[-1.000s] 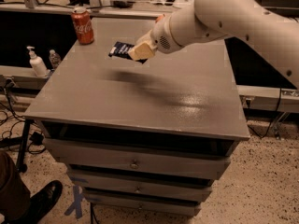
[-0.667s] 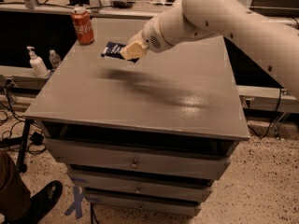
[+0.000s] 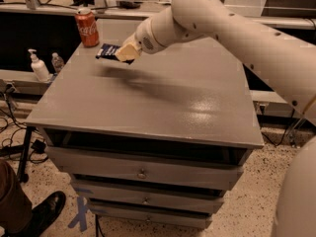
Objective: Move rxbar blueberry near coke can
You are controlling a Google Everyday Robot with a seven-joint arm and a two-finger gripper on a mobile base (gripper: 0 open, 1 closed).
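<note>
We see the coke can [image 3: 87, 27] standing upright at the far left corner of the cabinet top [image 3: 148, 107]. Just right of it, the rxbar blueberry [image 3: 106, 51] hangs above the surface, apart from the can. The gripper [image 3: 126, 53] holds it near the far edge, fingers clamped on its right end.

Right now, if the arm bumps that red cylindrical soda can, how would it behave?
The red cylindrical soda can stands upright, tall and narrow, so a nudge near its top would probably tip it; once down, it would likely roll on the smooth grey table. The gripper, holding the navy-blue snack bar near the can, seems close enough to brush it.
</note>
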